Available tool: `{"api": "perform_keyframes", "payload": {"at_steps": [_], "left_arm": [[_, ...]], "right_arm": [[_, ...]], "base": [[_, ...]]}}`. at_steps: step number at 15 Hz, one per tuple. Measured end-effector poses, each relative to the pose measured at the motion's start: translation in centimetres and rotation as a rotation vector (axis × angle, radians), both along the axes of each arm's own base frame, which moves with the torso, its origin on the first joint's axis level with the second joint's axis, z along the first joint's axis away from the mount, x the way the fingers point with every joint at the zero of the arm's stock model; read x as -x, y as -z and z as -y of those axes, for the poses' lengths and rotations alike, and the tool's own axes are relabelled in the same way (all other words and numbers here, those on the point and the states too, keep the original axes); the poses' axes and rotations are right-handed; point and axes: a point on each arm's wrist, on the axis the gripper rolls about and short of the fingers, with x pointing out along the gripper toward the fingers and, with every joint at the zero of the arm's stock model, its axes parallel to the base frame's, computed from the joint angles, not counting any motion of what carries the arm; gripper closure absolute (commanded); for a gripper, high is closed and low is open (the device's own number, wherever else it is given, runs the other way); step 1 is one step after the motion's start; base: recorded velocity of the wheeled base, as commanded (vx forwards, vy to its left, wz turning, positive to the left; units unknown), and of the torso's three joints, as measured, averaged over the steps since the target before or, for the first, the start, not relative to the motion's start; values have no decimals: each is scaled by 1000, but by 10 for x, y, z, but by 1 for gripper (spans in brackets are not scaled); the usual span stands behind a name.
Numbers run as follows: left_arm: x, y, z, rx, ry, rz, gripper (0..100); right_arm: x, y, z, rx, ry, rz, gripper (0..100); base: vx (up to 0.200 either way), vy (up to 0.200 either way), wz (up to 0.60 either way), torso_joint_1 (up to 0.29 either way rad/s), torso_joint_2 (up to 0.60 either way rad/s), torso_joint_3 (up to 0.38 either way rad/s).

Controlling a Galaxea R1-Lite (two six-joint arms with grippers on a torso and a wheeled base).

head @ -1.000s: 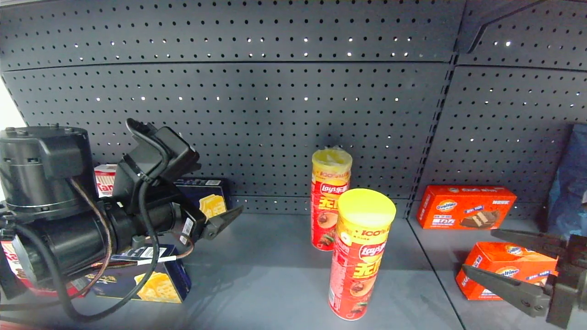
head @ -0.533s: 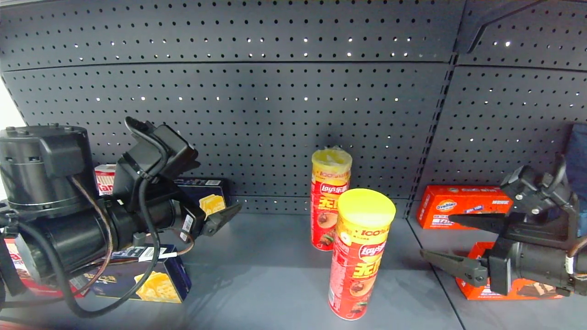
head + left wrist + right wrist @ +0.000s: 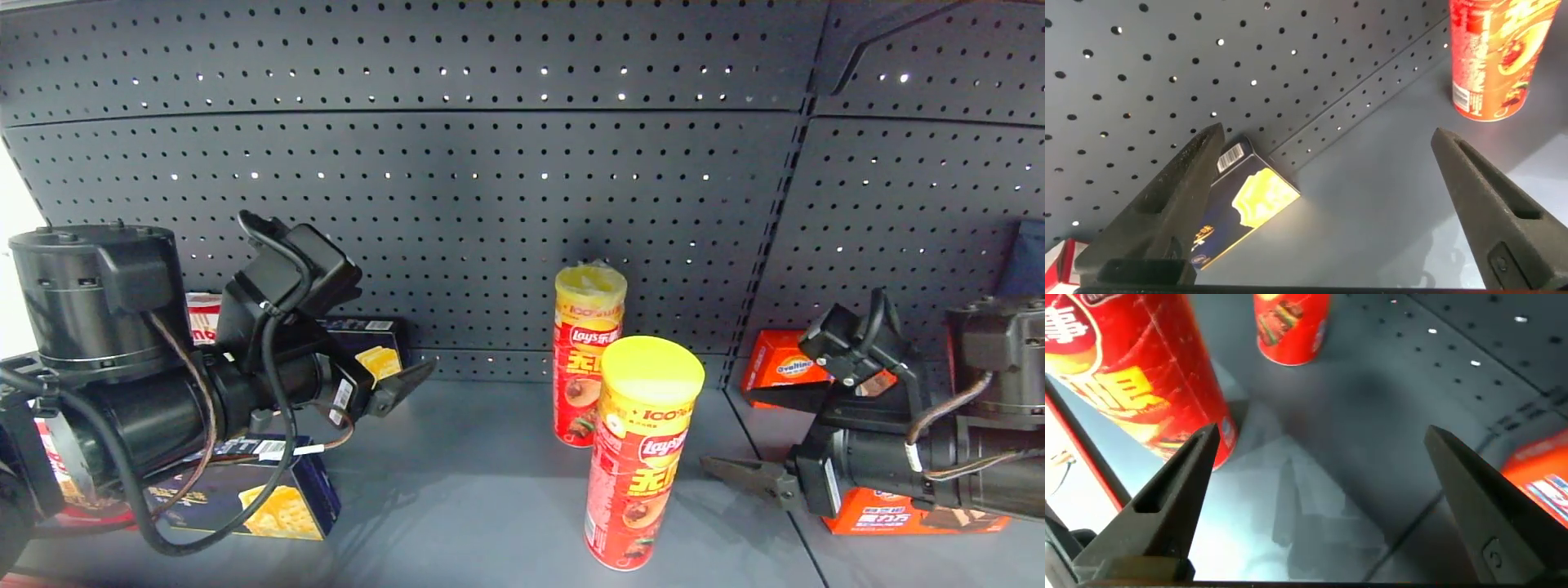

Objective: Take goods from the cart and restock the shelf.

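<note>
**Print on the shelf goods**

The front can [image 3: 643,453] is showing a round logo, a short line with a number under its lid, and big yellow characters. The back can [image 3: 586,351] is carrying the same design. The far blue box [image 3: 1249,196] is bearing a white barcode [image 3: 1234,155] at one corner. The far orange box [image 3: 777,363] is displaying an oval logo. The near orange box [image 3: 914,516] is showing white characters. The red-and-white box [image 3: 204,314] is showing cut-off red letters.

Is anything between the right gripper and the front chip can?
Nothing visible. The right gripper, open, faces the front chip can across bare shelf; the rear can stands farther back, off that path.
</note>
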Motion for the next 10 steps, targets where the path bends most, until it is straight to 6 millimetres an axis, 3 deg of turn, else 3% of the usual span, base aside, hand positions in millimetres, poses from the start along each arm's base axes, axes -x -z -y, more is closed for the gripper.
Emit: {"api": "perform_keyframes", "payload": {"at_steps": [10], "left_arm": [[-4, 1, 1, 6, -2, 14, 0]], "right_arm": [[-11, 13, -20, 19, -51, -36, 0]], "base": [[0, 0, 0, 0, 0, 0]]}}
